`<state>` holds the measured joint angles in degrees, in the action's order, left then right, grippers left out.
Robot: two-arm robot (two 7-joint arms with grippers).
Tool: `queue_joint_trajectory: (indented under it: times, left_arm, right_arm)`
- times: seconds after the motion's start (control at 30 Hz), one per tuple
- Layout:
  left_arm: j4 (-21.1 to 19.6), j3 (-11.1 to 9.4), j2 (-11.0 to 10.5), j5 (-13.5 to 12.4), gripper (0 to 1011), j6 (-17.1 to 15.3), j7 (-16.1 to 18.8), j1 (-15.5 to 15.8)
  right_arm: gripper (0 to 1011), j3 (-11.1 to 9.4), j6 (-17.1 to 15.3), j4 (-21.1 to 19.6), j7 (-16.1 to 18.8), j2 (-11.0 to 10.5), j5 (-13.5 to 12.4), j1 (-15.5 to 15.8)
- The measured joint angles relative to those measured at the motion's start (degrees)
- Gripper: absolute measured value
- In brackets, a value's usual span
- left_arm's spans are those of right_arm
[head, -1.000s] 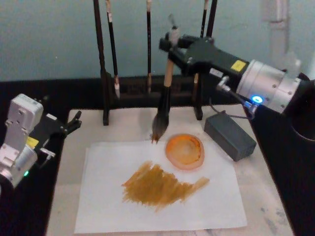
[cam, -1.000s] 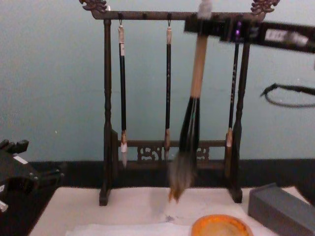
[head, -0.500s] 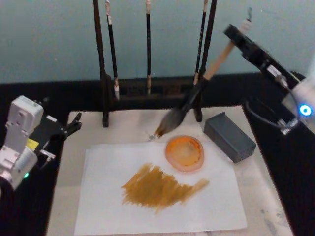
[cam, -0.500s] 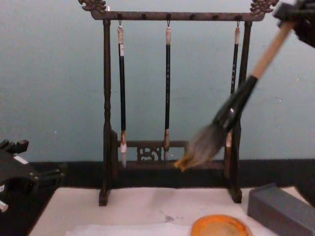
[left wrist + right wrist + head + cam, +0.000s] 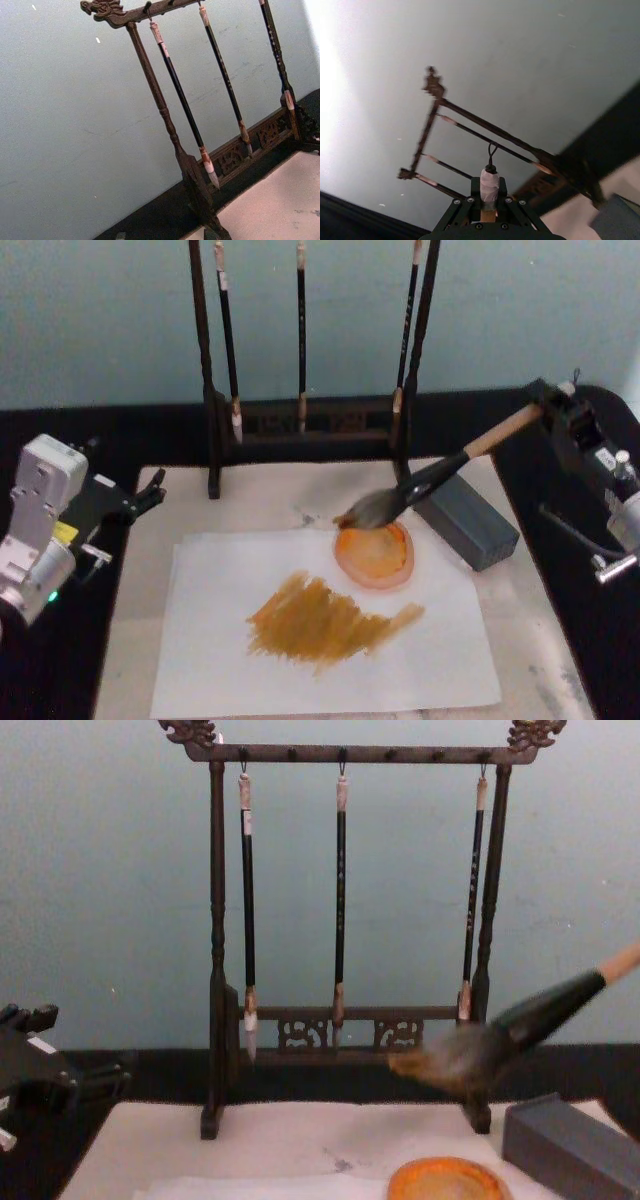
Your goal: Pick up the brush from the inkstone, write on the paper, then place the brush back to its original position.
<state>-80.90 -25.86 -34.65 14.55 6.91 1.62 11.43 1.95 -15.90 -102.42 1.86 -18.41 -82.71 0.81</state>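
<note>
My right gripper (image 5: 545,412) is closed tight on the pale top end of the brush (image 5: 432,478); in my right wrist view the taped tip of the handle sits pinched between the jaws. A second ago I held the brush upright, behind and to the left of the orange dish (image 5: 378,562). Since then I have swung my wrist out to the right of the dish and tipped the brush far over, so it now slants low. Its bushy head hangs over the dish's far rim, and the chest view shows a gap between them, so it is not down yet. Its dark shaft passes above the grey block (image 5: 470,522) just right of the dish. The paper (image 5: 215,645) under the dish already carries a broad patch of orange-brown strokes (image 5: 320,620) on the near left side of the dish. I judge the writing done and this the return: what remains is to lower the brush and let go. My left gripper (image 5: 148,490) rests well off to the left of the dish.
</note>
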Motion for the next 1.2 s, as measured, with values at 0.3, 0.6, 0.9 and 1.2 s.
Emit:
queue_joint_trajectory:
  times: [0.3, 0.6, 0.9, 1.2]
  left_arm:
    - [0.0, 0.0, 0.0, 0.0, 1010, 0.0, 0.0, 0.0]
    - [0.0, 0.0, 0.0, 0.0, 1010, 0.0, 0.0, 0.0]
    - [0.0, 0.0, 0.0, 0.0, 1010, 0.0, 0.0, 0.0]
    - [0.0, 0.0, 0.0, 0.0, 1010, 0.0, 0.0, 0.0]
  right_arm:
    - [175, 1.5, -1.3, 4.6, 1.1, -1.5, -2.2, -0.9]
    - [175, 3.9, -5.1, 13.0, 3.7, -4.3, -4.6, -6.1]
    - [175, 7.6, -6.7, 21.5, 5.9, -6.9, -4.3, -12.2]
    - [175, 11.4, -5.9, 27.9, 7.3, -6.7, -2.6, -17.1]
